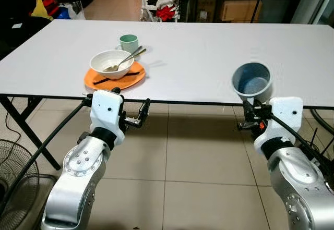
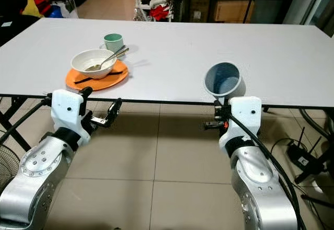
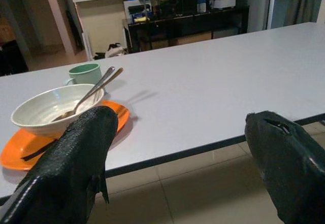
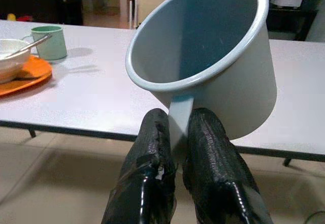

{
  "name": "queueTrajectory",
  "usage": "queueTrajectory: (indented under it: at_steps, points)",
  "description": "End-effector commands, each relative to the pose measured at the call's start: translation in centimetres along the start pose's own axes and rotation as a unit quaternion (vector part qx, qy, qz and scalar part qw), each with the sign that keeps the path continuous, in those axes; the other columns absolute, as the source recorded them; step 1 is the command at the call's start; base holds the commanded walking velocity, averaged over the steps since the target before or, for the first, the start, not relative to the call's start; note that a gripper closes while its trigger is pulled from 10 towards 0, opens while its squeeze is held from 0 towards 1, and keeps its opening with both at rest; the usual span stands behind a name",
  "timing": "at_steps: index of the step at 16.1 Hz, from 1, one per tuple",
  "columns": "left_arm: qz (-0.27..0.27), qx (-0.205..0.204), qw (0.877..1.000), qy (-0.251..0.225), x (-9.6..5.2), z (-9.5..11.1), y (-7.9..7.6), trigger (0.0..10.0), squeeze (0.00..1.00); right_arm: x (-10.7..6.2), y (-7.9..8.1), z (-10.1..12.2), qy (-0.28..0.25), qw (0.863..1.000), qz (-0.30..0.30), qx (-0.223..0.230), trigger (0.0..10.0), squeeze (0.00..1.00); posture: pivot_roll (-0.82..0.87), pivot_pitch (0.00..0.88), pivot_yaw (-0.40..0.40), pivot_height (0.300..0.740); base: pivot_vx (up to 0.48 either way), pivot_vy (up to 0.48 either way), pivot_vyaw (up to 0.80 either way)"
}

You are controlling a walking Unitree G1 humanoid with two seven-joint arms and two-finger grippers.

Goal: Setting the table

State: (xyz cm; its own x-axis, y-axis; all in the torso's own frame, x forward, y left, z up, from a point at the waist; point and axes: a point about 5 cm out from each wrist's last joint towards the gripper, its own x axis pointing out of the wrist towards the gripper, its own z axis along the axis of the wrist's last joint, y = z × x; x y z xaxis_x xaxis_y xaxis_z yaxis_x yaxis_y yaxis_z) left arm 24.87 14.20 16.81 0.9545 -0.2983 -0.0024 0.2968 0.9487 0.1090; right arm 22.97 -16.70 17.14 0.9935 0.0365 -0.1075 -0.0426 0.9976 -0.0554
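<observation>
At the near edge of a long white table (image 1: 219, 58), the robot's two silver arms reach forward, over a tiled floor (image 1: 198, 162). The right gripper (image 4: 175, 132) is clenched on the flat handle of a blue-grey cup (image 1: 252, 81), its two black fingers (image 4: 152, 148) pinching the handle from either side. The cup is tilted, mouth turned up and back toward the robot, and is held up clear of the tabletop, at the table's near edge on the right.

The left gripper (image 1: 133, 114) hangs released, its fingers (image 3: 86, 148) spread wide apart with nothing between them, above table height and just short of the near table edge on the left. A dark fan (image 1: 13, 167) stands on the floor at the near left.

Just beyond the left gripper, on the table, lies an orange plate (image 1: 133, 80) carrying a white bowl (image 1: 111, 64). A metal spoon (image 1: 127, 58) leans in the bowl, its handle pointing to the far right over the rim. A dark, slim utensil (image 1: 117, 76) lies across the plate in front of the bowl. Directly behind the bowl stands a green mug (image 1: 129, 43), close to it.

Beyond the far edge of the table, a white rack (image 1: 159, 0) holds red and dark items, and dark shelving (image 1: 240, 0) runs along the back to the right.
</observation>
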Motion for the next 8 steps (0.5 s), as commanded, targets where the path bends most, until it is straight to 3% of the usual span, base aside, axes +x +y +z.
queueTrajectory:
  at_steps: [1, 5, 8]
  points:
    - [-0.005, 0.000, 1.000, -0.002, 0.07, 0.04, 0.01, 10.0, 0.00, 0.18, 0.07, 0.68, -0.022, 1.000, 0.010, 0.010, 10.0, 0.00, 0.10, 0.000, 0.032, 0.740, 0.349, 0.000, 0.00]
    - [-0.010, 0.004, 1.000, -0.005, 0.18, 0.15, -0.05, 10.0, 0.00, 0.26, 0.32, 0.79, -0.018, 0.997, 0.040, 0.068, 10.0, 0.00, 0.10, 0.000, 0.033, 0.740, 0.379, 0.000, 0.00]
    - [-0.013, 0.002, 1.000, -0.006, 0.26, 0.21, -0.14, 10.0, 0.00, 0.23, 0.61, 0.91, -0.019, 0.996, 0.061, 0.068, 10.0, 0.00, 0.09, 0.000, 0.033, 0.740, 0.387, 0.000, 0.00]
